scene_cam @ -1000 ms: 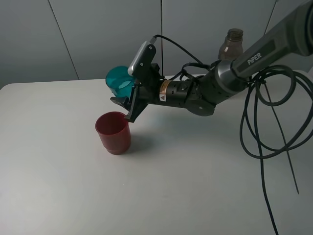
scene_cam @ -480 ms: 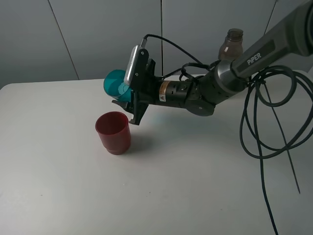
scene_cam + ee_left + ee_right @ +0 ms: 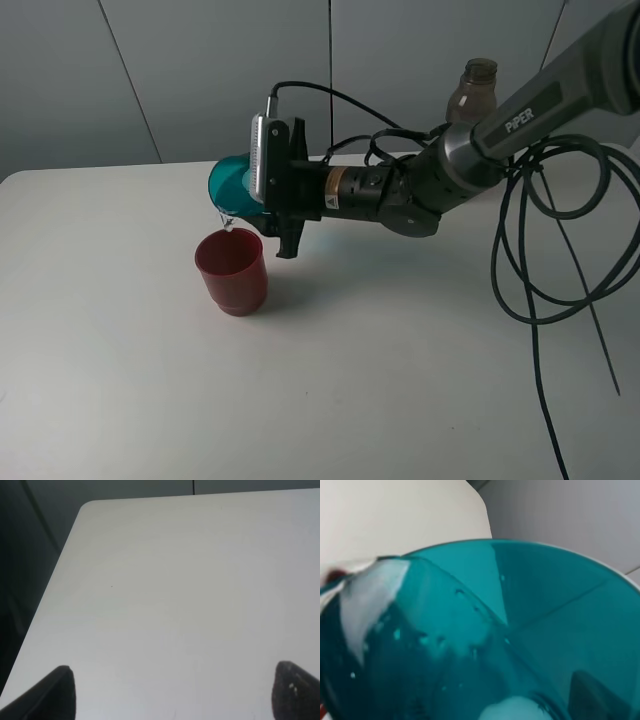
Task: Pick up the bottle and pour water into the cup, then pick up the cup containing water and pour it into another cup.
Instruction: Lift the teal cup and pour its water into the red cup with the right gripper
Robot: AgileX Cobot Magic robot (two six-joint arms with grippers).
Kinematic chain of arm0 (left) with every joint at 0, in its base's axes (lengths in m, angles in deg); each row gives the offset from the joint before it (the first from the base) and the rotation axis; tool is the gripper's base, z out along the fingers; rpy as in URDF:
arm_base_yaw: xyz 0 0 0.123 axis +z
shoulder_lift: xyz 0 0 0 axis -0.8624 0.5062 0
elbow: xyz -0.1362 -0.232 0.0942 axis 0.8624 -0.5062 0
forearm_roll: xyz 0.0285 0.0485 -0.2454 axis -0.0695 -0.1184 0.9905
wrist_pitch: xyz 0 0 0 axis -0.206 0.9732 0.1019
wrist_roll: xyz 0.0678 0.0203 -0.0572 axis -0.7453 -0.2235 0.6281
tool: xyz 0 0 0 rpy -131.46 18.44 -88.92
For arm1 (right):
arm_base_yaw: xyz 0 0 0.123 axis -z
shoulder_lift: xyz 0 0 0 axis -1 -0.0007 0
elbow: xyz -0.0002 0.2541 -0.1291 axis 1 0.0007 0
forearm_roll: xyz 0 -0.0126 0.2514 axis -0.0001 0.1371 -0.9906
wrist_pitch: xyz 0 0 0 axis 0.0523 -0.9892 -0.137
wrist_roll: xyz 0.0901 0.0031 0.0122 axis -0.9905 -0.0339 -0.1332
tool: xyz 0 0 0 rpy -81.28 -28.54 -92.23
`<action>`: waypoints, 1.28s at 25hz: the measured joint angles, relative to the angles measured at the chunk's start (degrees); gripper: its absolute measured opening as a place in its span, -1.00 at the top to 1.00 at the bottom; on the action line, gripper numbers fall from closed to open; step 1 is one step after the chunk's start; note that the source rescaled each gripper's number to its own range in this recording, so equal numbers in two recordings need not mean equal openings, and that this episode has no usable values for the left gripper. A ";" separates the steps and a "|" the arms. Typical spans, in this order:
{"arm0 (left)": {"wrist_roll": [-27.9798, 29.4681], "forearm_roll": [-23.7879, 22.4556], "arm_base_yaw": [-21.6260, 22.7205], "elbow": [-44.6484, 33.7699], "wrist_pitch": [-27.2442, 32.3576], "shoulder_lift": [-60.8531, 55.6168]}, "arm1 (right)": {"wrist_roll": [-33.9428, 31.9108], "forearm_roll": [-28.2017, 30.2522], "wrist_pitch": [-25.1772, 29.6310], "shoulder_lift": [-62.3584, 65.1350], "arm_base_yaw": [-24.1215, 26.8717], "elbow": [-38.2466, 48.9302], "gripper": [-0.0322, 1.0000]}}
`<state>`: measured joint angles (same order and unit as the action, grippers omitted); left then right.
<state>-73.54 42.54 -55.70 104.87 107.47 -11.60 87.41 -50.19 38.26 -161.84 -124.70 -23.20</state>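
Right arm reaches in from the right side of the desk (image 3: 420, 390), wrist rolled over. Right claw (image 3: 256, 206) clenched on the teal cup (image 3: 226, 184), gripping its body; cup held off the desk, lying nearly on its side, mouth facing left and slightly down.

Teal cup lip sits just above the rim of the red cup (image 3: 232, 270), on its back-left edge. A thin clear trickle of water (image 3: 228, 224) hangs from the lip into the red cup's mouth. The two cups are apart, not touching.

Red cup stands upright on the desk, left of centre, directly under the claw. Its water level cannot be read from the high view.

Right wrist view: teal cup wall fills almost the whole picture; droplets cling to the inside, and a pale sheen lies along the rim. A sliver of red shows past that rim.

Bottle (image 3: 472, 92) upright at the back right of the desk, mostly hidden behind the right arm; only neck and shoulder show. Well apart from both cups.

Left claw (image 3: 175, 692): released, the two dark fingertips (image 3: 59, 692) spread wide, nothing between them, over bare desk near a corner.

Black cables (image 3: 530, 270) loop down on the right
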 joint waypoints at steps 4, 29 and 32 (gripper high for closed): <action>0.00 0.00 0.00 0.00 0.00 0.00 | 5.77 0.00 0.00 0.00 0.00 0.00 0.81; -0.40 0.00 0.00 0.00 0.00 0.00 | 23.82 -2.96 -3.39 0.00 -0.04 0.00 0.81; -0.40 0.00 0.00 0.00 0.00 0.00 | 26.06 -3.09 -3.51 0.00 -0.04 0.00 0.81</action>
<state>-73.94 42.54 -55.70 104.87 107.47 -11.60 113.47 -53.28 34.75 -161.84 -124.74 -23.20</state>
